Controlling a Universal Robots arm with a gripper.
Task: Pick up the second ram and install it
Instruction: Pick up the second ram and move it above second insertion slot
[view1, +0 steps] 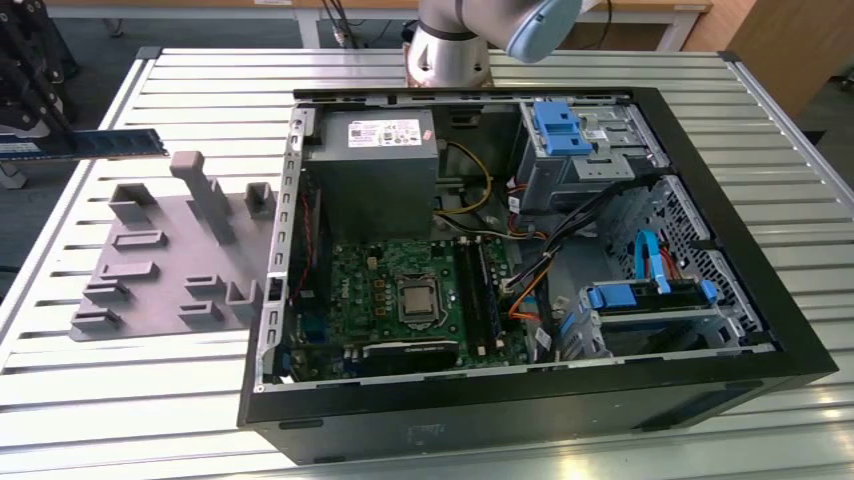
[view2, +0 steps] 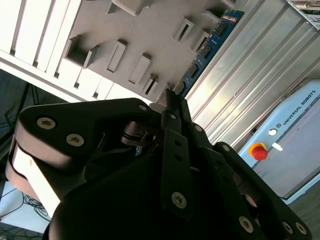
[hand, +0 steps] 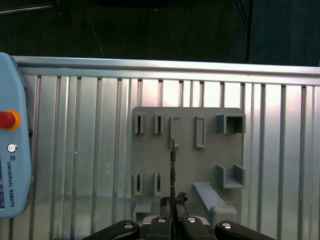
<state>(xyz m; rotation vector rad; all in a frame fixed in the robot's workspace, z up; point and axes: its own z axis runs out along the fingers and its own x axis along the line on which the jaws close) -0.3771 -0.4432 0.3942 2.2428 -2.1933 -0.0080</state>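
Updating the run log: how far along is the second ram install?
Done: the second ram is out of the grey holder tray and in the air above it. In hand: the claw is shut around the middle of the strip. Left: the ram is not yet at the black slot rails on the motherboard inside the open case.

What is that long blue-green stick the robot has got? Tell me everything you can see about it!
That is the second ram, a long, thin, flat blue-green circuit board with a row of small dark chips on its face. The gripper is shut around the board's middle, so both ends stick straight out from it into the air. It hangs near the grey holder tray without touching it. It is outside the computer case, on the exterior view's left.
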